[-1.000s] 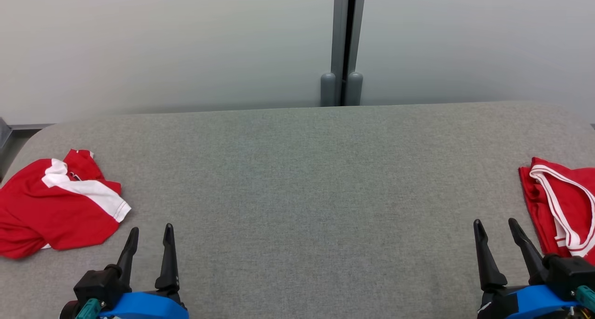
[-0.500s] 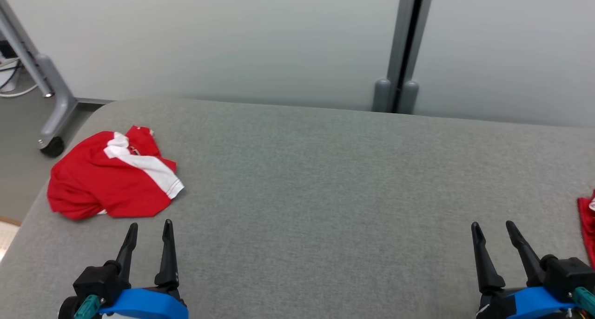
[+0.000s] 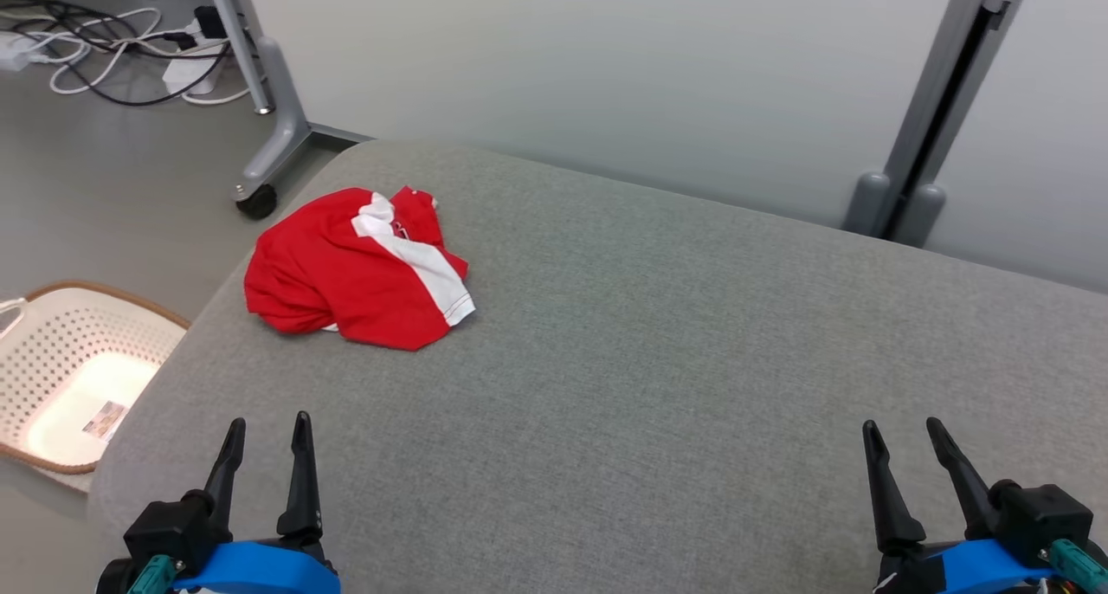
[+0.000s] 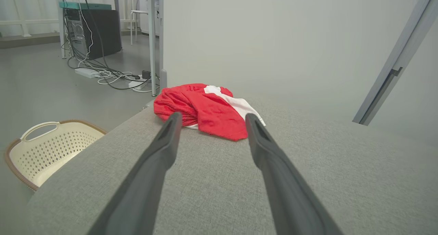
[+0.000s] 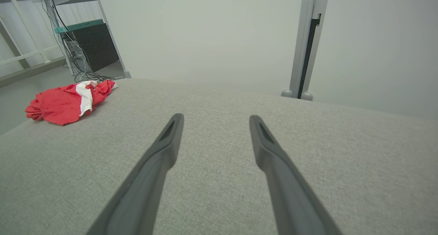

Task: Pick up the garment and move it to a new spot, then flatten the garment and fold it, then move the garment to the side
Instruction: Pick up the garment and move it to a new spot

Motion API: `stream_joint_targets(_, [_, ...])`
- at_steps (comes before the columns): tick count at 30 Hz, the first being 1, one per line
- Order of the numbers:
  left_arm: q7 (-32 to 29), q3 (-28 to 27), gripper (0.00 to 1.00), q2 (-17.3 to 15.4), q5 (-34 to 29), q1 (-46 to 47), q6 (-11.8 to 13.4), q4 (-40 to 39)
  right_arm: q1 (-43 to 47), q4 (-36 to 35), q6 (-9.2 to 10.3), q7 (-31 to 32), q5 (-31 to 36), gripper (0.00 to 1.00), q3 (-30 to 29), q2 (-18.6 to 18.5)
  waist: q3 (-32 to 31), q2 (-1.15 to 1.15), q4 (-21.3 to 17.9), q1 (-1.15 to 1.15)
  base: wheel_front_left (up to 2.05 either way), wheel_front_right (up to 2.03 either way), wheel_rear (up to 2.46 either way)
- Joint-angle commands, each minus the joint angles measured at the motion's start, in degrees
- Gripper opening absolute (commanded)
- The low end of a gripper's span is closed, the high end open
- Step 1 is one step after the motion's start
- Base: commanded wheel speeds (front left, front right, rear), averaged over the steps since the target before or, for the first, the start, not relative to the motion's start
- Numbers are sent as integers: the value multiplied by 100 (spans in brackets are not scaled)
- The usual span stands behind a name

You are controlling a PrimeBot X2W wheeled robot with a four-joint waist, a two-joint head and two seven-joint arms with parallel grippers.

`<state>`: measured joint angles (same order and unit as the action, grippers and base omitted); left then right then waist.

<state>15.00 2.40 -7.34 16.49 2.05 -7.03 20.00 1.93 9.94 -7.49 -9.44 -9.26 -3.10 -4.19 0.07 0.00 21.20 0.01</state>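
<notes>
Starting nearest you: left gripper (image 3: 268, 421) sits low over the grey padded table (image 3: 649, 377), its two dark fingers spread apart with nothing between them. Right gripper (image 3: 900, 423) is the same, fingers parted and empty, bare cloth surface under and ahead of the tips.

Ahead of the left fingertips and slightly to their right you have the garment (image 3: 346, 274). It is red with a white band, crumpled in a heap on the table near its far left corner, well apart from the tips. The left wrist view frames it between the two fingers, beyond them. From the right fingers it lies far off to the left.

Left of the left fingers, down on the floor beside the table edge, stands a cream perforated basket (image 3: 52, 351) with a brown rim.

Beyond the garment are a grey wheeled frame leg (image 3: 281, 139) and loose cables (image 4: 113, 80) on the floor.

Farthest out is a pale wall panel (image 3: 563, 66), with a grey post (image 3: 930, 100) ahead of the right fingers.
</notes>
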Motion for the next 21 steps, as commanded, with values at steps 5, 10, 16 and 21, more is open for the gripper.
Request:
stream_joint_targets(5, [25,-1,100,-31,-14,-18,40,-37,16,19,-1,-43,30,100,-18,-17,91,0,324,-1,0,0,0])
stream_joint_targets(10, [25,-10,100,-45,1,-40,54,-69,-8,77,-1,-67,60,100,19,-5,91,0,446,-1,0,0,0])
stream_joint_targets(16, [24,-31,100,-53,18,-84,81,-107,-45,98,-1,-67,47,100,79,-20,107,0,424,-1,0,0,0])
stream_joint_targets(21, [-59,70,100,-82,39,21,65,-128,-24,58,-2,-51,62,100,88,-19,153,0,354,-1,0,0,0])
